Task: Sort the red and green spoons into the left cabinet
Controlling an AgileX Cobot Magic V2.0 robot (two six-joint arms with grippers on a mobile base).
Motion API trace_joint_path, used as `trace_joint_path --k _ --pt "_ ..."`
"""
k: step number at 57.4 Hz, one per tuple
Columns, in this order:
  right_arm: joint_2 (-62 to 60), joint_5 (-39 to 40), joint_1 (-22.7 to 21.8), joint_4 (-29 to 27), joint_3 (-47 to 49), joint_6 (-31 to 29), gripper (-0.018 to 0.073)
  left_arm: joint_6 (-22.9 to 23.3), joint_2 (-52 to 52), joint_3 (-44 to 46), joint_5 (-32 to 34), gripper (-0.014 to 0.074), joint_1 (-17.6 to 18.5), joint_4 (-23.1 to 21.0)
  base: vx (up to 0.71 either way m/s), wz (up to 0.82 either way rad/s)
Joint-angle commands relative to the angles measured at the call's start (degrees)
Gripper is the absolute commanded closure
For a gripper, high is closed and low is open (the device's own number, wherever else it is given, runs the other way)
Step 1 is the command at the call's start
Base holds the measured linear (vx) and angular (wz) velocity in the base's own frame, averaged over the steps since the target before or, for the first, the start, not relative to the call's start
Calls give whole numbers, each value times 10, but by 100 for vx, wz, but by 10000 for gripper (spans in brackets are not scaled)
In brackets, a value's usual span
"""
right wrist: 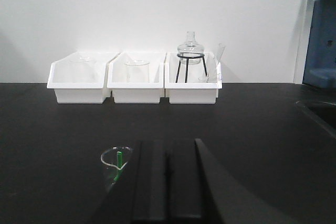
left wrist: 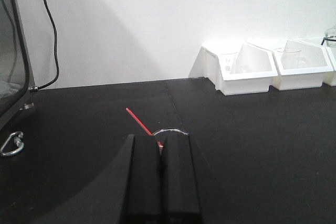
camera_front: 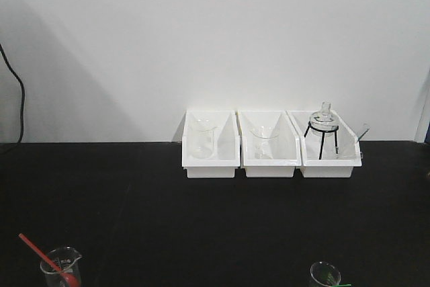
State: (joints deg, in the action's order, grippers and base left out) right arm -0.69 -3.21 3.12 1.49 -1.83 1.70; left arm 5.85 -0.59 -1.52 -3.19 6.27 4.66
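Near left on the black table (camera_front: 215,220): a slim, bright red spoon (camera_front: 39,253), bowl down in a clear beaker (camera_front: 64,270), its long straight handle slanting up and left past the rim. Near right: a bright green spoon (right wrist: 118,161) sunk in a second beaker (right wrist: 114,163), only a short flat green length visible through the glass. Left hand (left wrist: 160,139) just short of the red spoon's beaker, black fingers pressed together, gripping nothing. Right hand (right wrist: 168,142) just right of the green spoon's beaker, fingers likewise pressed together and empty. Along the far wall, three white bins (camera_front: 269,159) in a row with glassware inside, a flask (camera_front: 325,117) on a black tripod (camera_front: 321,140) in the rightmost.
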Motion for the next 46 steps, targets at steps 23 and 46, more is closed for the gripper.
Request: trace_joint_path --k 23,46 --pt "-6 47 1 4 -3 -1 566 4 -11 -10 46 603 0 -5 0 0" --pt "-6 47 1 4 -3 -1 566 4 -11 -10 46 603 0 -5 0 0"
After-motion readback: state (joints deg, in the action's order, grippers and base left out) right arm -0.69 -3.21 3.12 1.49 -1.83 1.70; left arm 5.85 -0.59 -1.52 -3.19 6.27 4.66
